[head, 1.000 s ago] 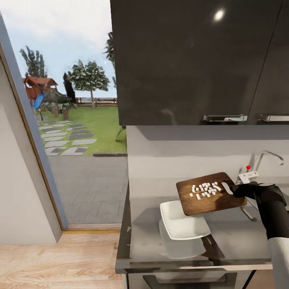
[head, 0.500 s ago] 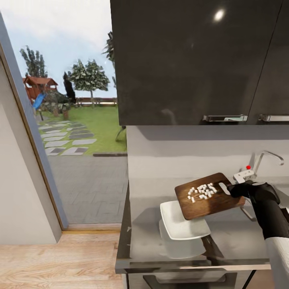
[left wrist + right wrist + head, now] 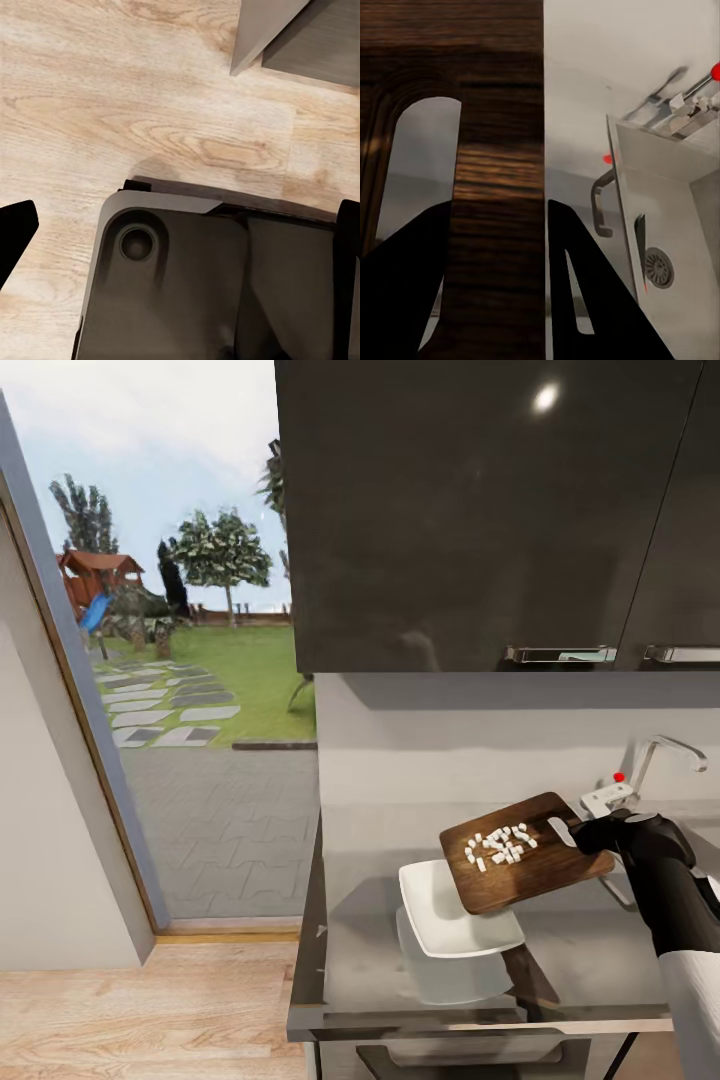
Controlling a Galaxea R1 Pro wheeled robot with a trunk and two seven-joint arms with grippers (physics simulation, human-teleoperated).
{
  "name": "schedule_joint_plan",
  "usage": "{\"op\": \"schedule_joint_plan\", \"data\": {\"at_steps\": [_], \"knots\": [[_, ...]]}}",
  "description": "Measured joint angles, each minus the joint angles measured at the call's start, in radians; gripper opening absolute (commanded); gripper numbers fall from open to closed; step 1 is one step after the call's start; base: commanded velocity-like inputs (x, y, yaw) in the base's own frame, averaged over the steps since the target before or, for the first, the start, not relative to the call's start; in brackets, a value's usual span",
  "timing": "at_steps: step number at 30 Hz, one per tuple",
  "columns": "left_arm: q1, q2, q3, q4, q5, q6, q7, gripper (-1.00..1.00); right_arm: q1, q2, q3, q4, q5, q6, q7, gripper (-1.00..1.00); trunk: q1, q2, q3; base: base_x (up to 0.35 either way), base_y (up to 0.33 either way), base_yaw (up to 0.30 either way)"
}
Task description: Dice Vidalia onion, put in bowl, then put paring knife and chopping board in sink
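My right gripper (image 3: 590, 832) is shut on the handle end of the dark wooden chopping board (image 3: 535, 865), holding it tilted above the countertop (image 3: 600, 950). Its low corner hangs over the white square bowl (image 3: 450, 915). White diced onion pieces (image 3: 497, 847) lie in a cluster on the board's lower half. In the right wrist view the two black fingers (image 3: 585, 292) clamp the board's handle strip (image 3: 499, 150); beyond it is the grey sink (image 3: 675, 217) with its round drain (image 3: 658, 268). A slim dark shape with some red (image 3: 640, 240) lies in the basin; I cannot tell whether it is the paring knife.
The chrome tap (image 3: 665, 748) with a red knob (image 3: 619, 777) stands behind my right hand. Dark upper cabinets (image 3: 480, 510) hang overhead. A tall glass opening (image 3: 180, 660) onto a garden is at the left. My left gripper (image 3: 187, 217) hangs open over the wooden floor (image 3: 150, 90) and my own base.
The right gripper has lifted slightly and tilted the board more toward the bowl. The onion pieces have slid down the board toward its lower left edge.
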Motion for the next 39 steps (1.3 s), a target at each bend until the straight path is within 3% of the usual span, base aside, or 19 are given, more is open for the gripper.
{"op": "schedule_joint_plan", "data": {"at_steps": [10,39], "knots": [[0.0,0.0,0.0,0.0,0.0,0.0,0.0,1.0,0.0,0.001,0.036,-0.014,-0.001,-0.01,0.001,-1.0,0.0,0.0,0.0,0.0,0.0,0.0],[0.0,0.0,0.0,-0.001,0.0,0.0,0.0,1.0,0.0,0.0,0.04,-0.069,0.003,-0.023,0.0,-1.0,0.0,0.0,0.0,0.0,0.0,0.0]]}}
